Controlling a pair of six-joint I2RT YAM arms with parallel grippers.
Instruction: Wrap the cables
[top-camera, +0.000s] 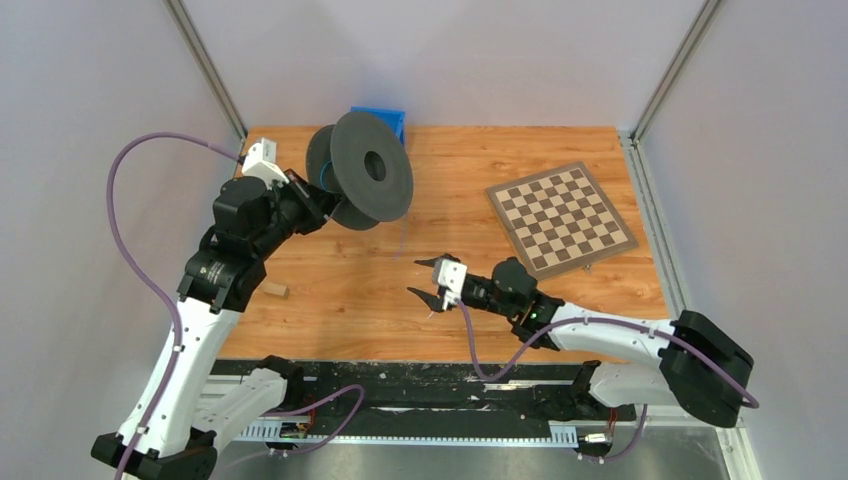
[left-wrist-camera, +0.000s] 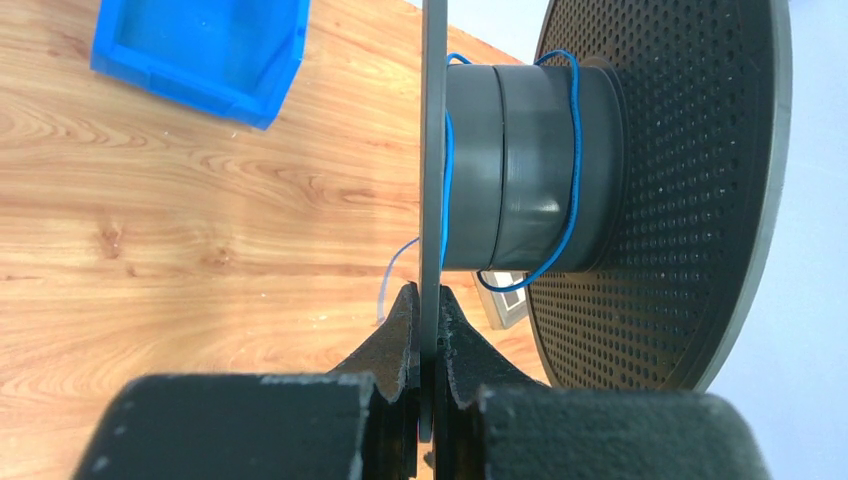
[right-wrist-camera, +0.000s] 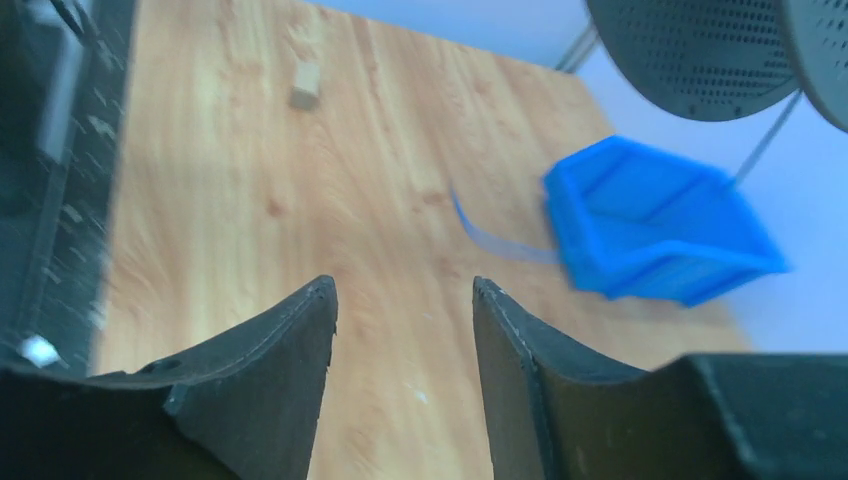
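Checking in from the remote desk. My left pincer (left-wrist-camera: 428, 330) is clamped tight on the thin near flange of the spool (left-wrist-camera: 540, 170), one jaw on each face of the disc. It holds the spool up off the table (top-camera: 340, 300) at roughly 11 o'clock in the top view, hub lying sideways.

The cable (left-wrist-camera: 575, 150) is the thin blue wire. I can see a few loose turns around the grey hub, one near each flange. A pale tail comes off at the near flange and drops toward the wood at 7 o'clock of the hub. From the top it's barely a thread at 5 o'clock of the spool, too faint to follow to its end.

My right pincer (top-camera: 415, 277) sits near the middle of the table, pointing toward 9 o'clock. Its jaws are parted to a middling gap with nothing between them and nothing touching them. Its wrist cam is blurry and shows a smeared blue strand at 9 o'clock of the bin (right-wrist-camera: 660, 225).

The bin sits at 12 o'clock behind the spool, the chessboard (top-camera: 560, 218) at 2 o'clock, and a small wood block (top-camera: 275, 290) at 8 o'clock.
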